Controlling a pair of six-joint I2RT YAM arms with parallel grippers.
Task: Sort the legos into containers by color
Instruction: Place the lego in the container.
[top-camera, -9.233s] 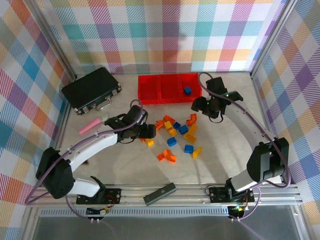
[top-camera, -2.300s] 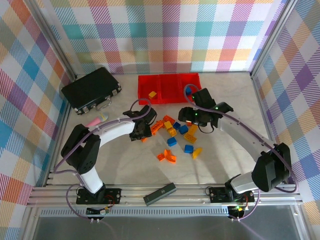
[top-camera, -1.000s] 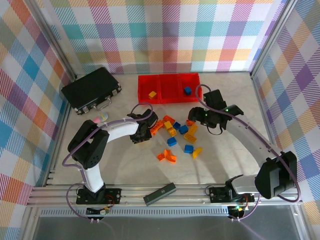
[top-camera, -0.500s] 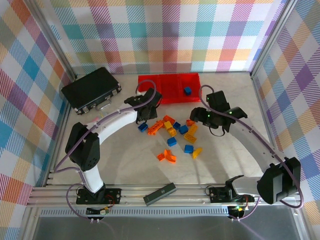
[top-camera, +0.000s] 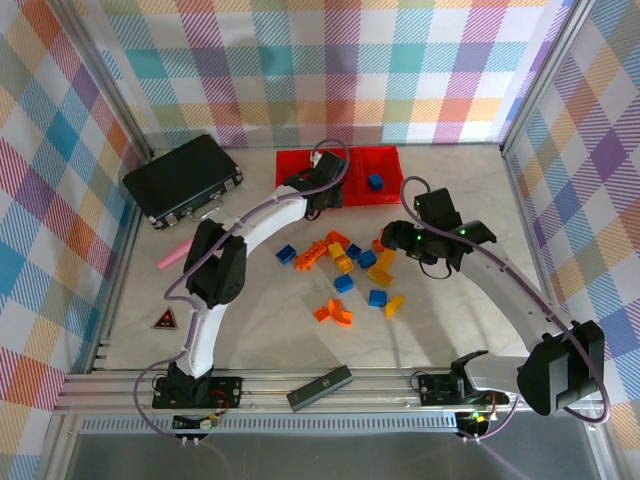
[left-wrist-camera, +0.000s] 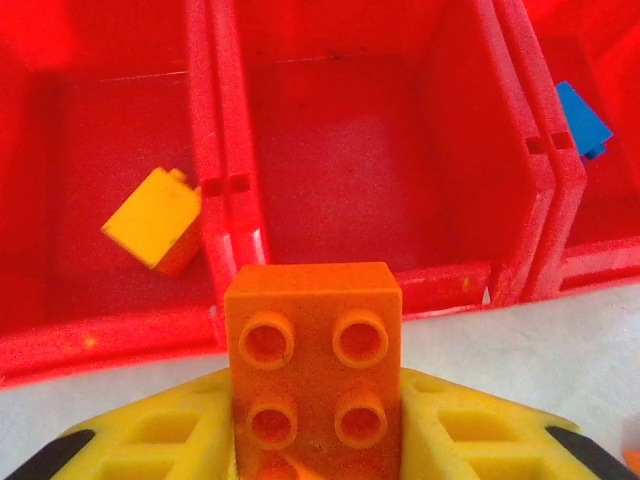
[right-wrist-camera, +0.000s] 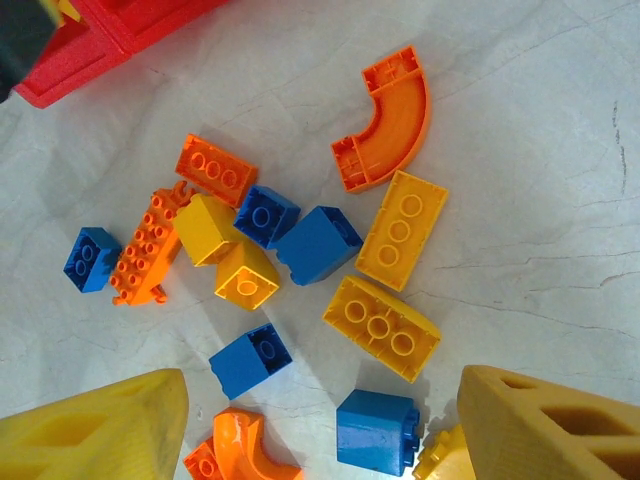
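The right end effector (right-wrist-camera: 320, 435) hung with jaws spread over loose, glossy, studded plastic legos (right-wrist-camera: 318, 243) on the pale marbled table (right-wrist-camera: 540, 130). Farther out, the left end effector (left-wrist-camera: 315, 430), up from that pile a second earlier, clamped a studded orange brick (left-wrist-camera: 312, 340) at the front wall of three joined red plastic containers (left-wrist-camera: 225, 130). A yellow brick (left-wrist-camera: 150, 218) lay in the left one, a blue brick (left-wrist-camera: 582, 120) in the right.

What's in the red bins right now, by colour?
yellow brick: 1
blue brick: 1
orange: 0 (one orange brick held in the left gripper, not dropped)
Total in bins: 2
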